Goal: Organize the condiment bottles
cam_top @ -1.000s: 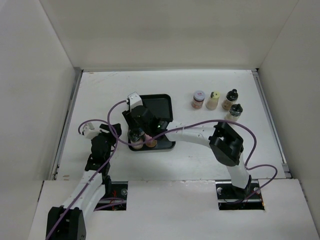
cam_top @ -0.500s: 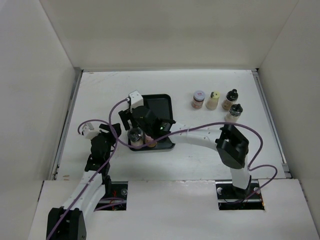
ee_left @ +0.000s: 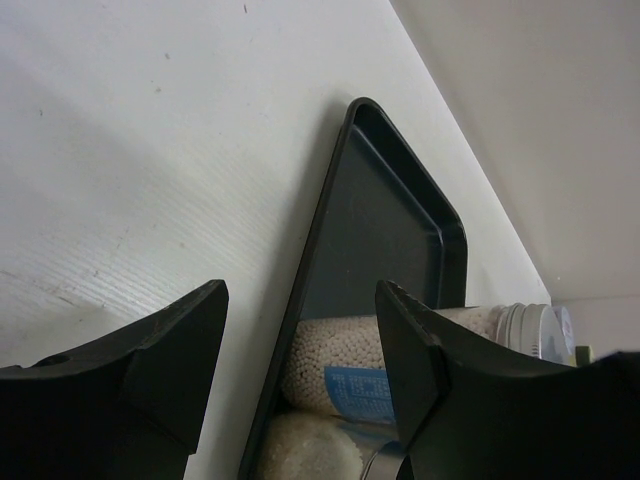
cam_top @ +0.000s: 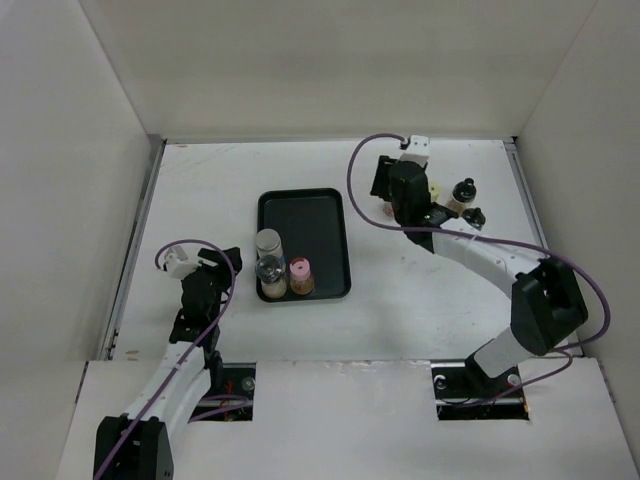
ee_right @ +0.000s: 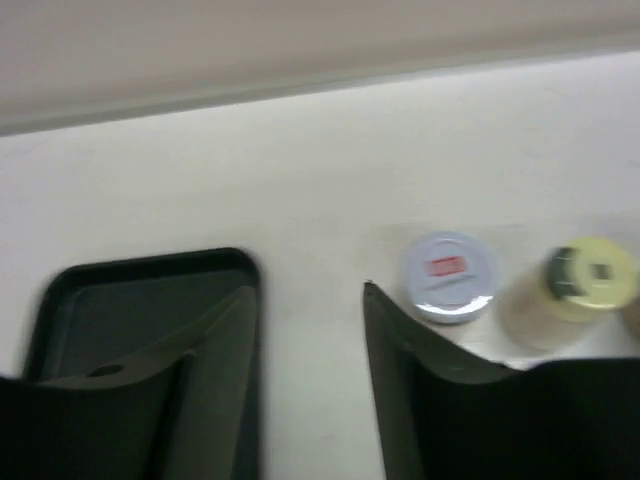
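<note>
fetch step: three condiment bottles (cam_top: pixel 270 272) stand at the near end of the tray (cam_top: pixel 262 212). your right gripper (ee_right: pixel 306 288) hovers released and empty beside the lavender-capped bottle (ee_right: pixel 447 277) on the surface (cam_top: pixel 200 200). centre over it, then descend. left gripper (ee_left: pixel 300 290) is released and empty

The left arm (cam_top: pixel 170 370) runs from its base at 7 o'clock toward 12 o'clock, folded short, with the wrist low at about 8 o'clock. The left tool (ee_left: pixel 300 295) points toward 1 o'clock, its jaws apart and gripping nothing. The right arm (cam_top: pixel 500 270) climbs from 5 o'clock, bends its elbow out toward 4 o'clock, then stretches far toward 1 o'clock. The right tool (ee_right: pixel 308 290) is tipped nearly level, its fingers parted by a narrow gap.
</note>
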Robot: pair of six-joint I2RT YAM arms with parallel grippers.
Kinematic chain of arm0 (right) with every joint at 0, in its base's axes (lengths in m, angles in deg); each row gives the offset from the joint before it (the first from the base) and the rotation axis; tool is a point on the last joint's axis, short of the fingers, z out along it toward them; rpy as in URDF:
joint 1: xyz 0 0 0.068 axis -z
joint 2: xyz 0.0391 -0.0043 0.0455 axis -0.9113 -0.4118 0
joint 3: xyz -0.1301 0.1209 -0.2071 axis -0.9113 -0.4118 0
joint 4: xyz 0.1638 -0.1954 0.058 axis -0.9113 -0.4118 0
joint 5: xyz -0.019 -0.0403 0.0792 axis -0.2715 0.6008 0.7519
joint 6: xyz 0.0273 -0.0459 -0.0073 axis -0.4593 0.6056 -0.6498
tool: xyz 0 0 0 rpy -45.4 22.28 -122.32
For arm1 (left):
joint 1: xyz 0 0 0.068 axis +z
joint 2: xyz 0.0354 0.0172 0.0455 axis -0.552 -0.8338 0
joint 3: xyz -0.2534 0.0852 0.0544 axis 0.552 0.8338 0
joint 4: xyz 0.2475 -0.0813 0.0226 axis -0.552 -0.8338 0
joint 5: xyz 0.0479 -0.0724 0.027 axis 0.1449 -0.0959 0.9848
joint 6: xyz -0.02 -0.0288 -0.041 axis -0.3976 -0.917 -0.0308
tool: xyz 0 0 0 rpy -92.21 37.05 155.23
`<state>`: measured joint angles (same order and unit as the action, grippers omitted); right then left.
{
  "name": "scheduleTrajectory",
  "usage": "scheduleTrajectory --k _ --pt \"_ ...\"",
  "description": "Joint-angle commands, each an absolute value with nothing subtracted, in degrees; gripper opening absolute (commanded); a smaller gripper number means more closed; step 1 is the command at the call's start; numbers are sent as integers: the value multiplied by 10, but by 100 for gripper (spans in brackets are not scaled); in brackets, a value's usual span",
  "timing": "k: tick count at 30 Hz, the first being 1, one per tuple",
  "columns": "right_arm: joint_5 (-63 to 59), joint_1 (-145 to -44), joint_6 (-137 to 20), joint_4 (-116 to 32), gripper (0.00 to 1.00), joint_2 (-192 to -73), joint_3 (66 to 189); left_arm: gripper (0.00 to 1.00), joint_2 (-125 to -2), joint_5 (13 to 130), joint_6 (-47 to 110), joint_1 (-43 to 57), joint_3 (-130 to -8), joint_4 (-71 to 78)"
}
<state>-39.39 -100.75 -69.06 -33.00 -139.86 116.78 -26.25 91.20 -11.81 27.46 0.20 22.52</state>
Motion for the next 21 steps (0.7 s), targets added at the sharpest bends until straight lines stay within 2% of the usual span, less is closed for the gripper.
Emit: scheduleTrajectory --k 1,3,7,17,21 --pt "-401 -971 -707 -363 67 -1417 1159 59 -257 916 -116 276 8 246" --pt "-391 -949 -707 -369 80 -1434 1164 59 -265 922 -114 273 4 248" --pt "-378 -921 -706 -373 88 -1476 1185 59 -260 918 -114 277 7 248" --pt "-346 -881 -710 -388 88 -1566 1251 59 -269 922 -110 271 3 249" --pt "-344 -877 -707 -392 84 -1582 1266 59 -267 926 -110 271 3 250"
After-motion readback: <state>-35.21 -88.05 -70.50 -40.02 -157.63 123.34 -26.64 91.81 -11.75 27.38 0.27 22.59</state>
